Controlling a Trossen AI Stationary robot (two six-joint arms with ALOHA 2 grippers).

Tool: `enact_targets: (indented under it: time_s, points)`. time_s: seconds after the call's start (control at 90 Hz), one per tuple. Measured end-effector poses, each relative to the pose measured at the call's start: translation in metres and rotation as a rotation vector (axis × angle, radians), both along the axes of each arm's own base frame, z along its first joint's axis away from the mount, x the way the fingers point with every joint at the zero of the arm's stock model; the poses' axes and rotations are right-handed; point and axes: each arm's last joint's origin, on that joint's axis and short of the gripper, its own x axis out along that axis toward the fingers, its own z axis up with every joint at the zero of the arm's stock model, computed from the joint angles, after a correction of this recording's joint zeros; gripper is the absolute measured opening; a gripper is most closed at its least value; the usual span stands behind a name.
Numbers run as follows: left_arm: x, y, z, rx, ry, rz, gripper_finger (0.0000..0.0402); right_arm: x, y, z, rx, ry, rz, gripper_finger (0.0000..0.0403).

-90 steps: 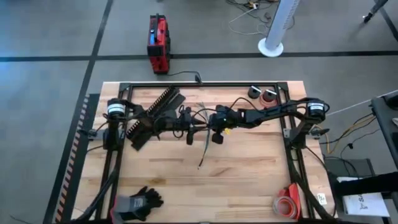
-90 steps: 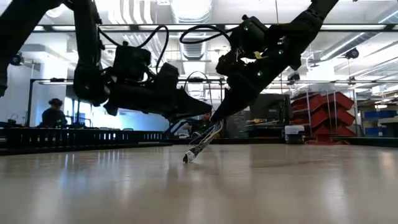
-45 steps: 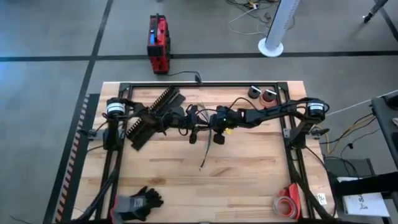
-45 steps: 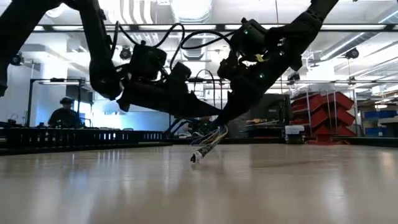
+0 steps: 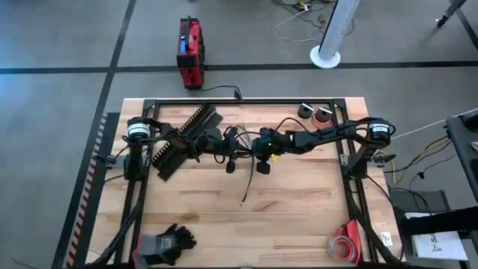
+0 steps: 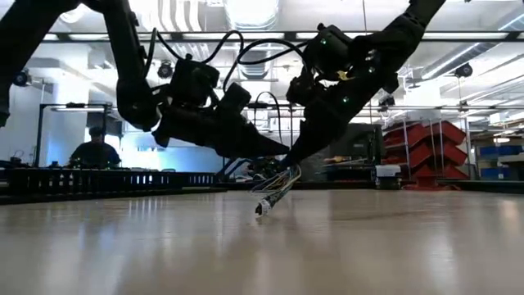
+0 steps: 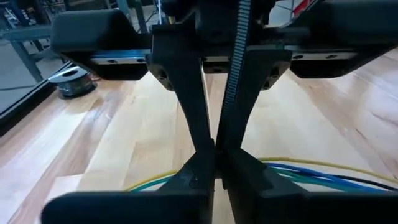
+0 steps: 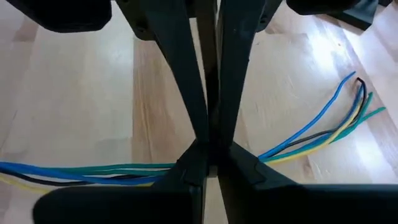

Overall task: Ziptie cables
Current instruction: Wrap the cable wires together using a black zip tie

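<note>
The cables [image 5: 248, 178], a thin bundle of blue, green, yellow and black wires, slant down over the table's middle. Their lower end [image 6: 262, 209] rests on the wood and one end [image 8: 356, 93] is fanned apart. My right gripper [image 5: 252, 149] reaches in from the right and is shut on the bundle. My left gripper [image 5: 239, 149] comes from the left, tip to tip with the right one [image 6: 282, 164]. It is shut on a black toothed ziptie [image 7: 239, 62], which stands just above the wires [image 7: 311, 174]. My left gripper pinches the ziptie's lower end [image 7: 219, 146] between its two fingertips. The strap runs up from them along the fingers, clear of the table. Whether it touches the wires behind the tips, I cannot tell. My right gripper pinches the bundle partway along its length [image 8: 245, 163] between its two fingers, which lie across the wires. The fingers slant down from the table's right. The wires leave the tips on both sides, and the bundle hangs slanted with its lower end [image 6: 262, 209] on the table.
A long black slotted strip [image 5: 183, 138] lies at the far left under the left arm. Black gloves [image 5: 168, 243] lie at the near left, tape rolls [image 5: 345, 245] at the near right, and small round things [image 5: 314, 112] at the far edge. Bare wood lies nearer than the cables.
My left gripper has moved toward the table's right, up to the right gripper and the cables, and has risen a little. The bundle's lower end has slid slightly to the right along the table. Both grippers have stayed shut.
</note>
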Motion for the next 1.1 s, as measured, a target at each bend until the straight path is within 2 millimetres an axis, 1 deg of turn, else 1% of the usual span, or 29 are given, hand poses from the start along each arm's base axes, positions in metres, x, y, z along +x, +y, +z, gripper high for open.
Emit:
enact_targets:
  time_s: [0.267, 0.433, 0.522, 0.611, 0.733, 0.889, 0.989, 1.1]
  points:
    - [-0.011, -0.002, 0.024, 0.000, -0.003, 0.042, 0.0001, 0.000, 0.000, 0.002, 0.002, -0.028, -0.008, 0.0013]
    - [-0.024, -0.004, 0.039, 0.037, -0.004, 0.085, 0.0000, -0.003, 0.000, -0.002, 0.000, 0.007, -0.002, 0.0015]
    - [-0.034, -0.006, 0.045, 0.048, -0.025, 0.112, 0.0001, -0.005, 0.001, -0.006, 0.004, 0.037, -0.001, 0.0023]
    - [-0.041, -0.007, 0.050, 0.051, -0.041, 0.115, 0.0001, -0.005, 0.001, -0.005, -0.003, 0.028, 0.006, 0.0037]
    - [-0.048, -0.010, 0.055, 0.055, -0.059, 0.116, 0.0001, -0.003, 0.000, -0.004, -0.009, 0.010, 0.008, 0.0066]
    - [-0.052, -0.011, 0.052, 0.040, -0.041, 0.117, 0.0001, 0.002, -0.001, 0.004, -0.007, -0.028, -0.001, 0.0099]
    - [-0.052, -0.011, 0.050, 0.028, -0.037, 0.118, 0.0000, 0.002, -0.001, 0.009, -0.006, -0.027, -0.002, 0.0113]
    - [-0.052, -0.011, 0.047, 0.017, -0.020, 0.117, 0.0000, 0.002, -0.001, 0.016, 0.002, -0.038, -0.014, 0.0118]
